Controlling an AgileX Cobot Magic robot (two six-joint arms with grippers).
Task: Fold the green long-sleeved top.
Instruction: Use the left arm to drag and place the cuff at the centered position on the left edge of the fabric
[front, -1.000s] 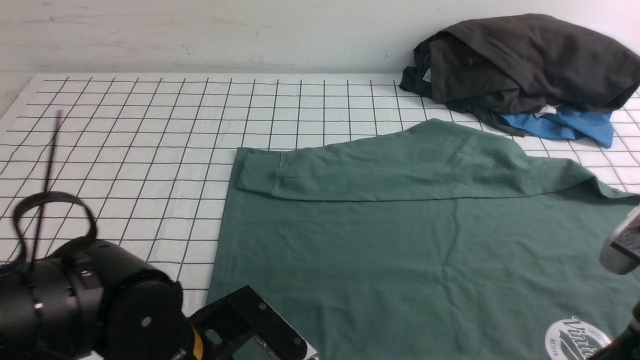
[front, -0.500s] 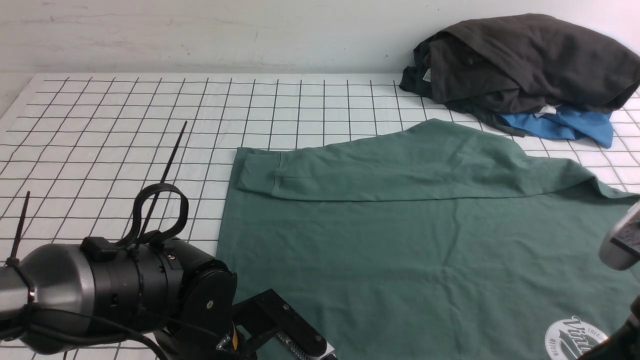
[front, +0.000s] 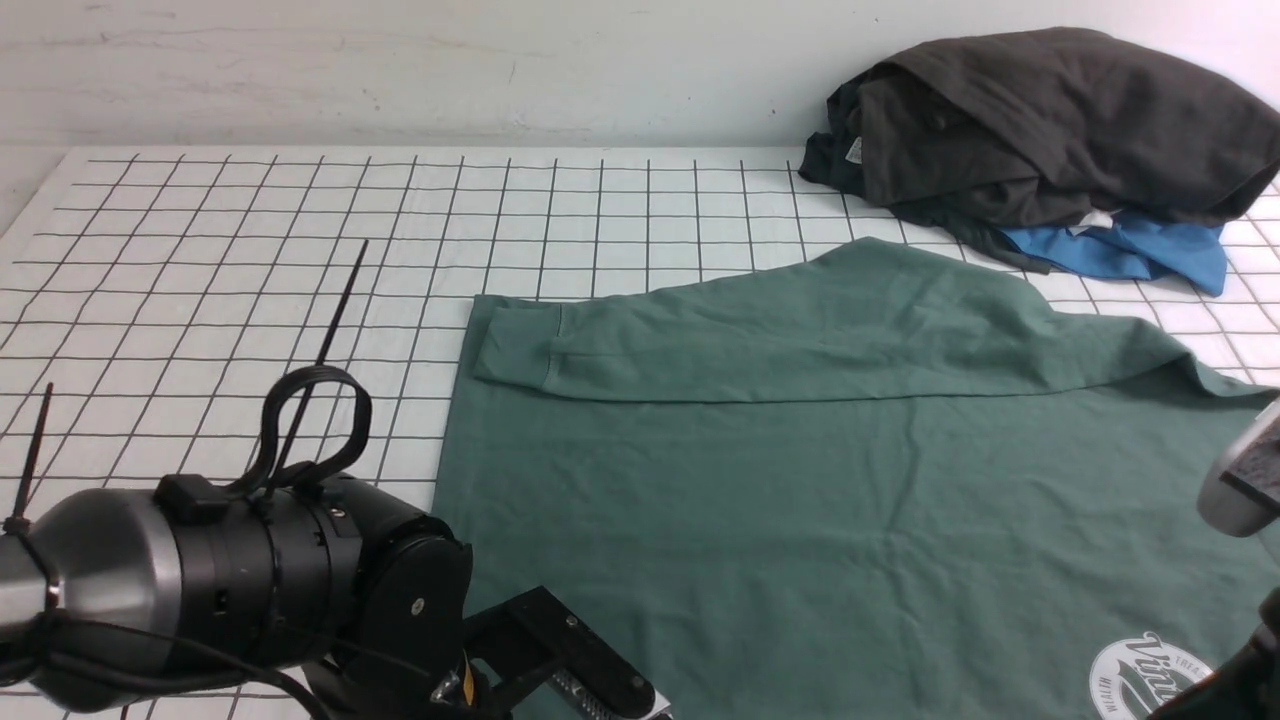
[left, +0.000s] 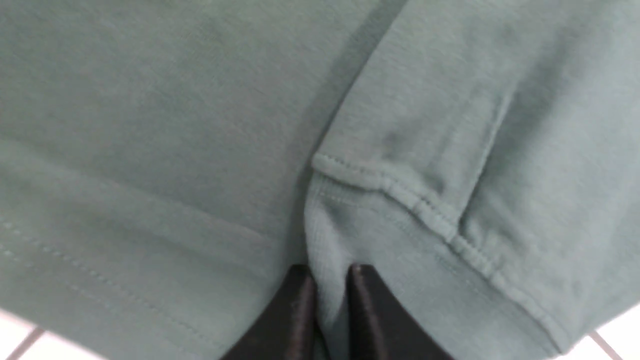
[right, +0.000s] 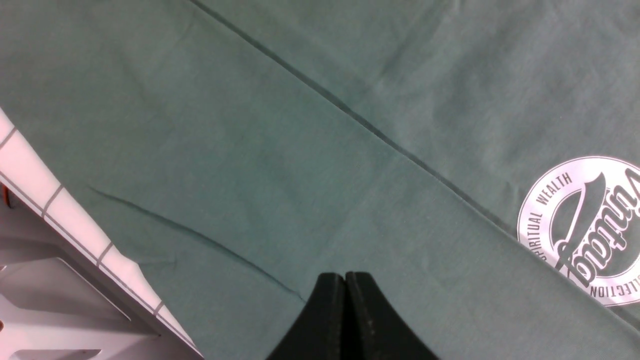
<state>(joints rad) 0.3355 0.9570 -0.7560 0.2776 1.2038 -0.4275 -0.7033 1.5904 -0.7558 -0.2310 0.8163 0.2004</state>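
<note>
Left pincer pinching cuff of green long-sleeved top; right pincer pressed together, over its body.

Soft even light, slight blur

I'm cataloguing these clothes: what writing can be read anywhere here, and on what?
"SPIRITUAL WEALTH": ring of the round white logo on the green top.
"Vintag": script across that logo, cut off at the frame edge.
"LLECTION": the ring's other arc, the rest out of frame.
Tag on the dark garment: too small to read.
</note>
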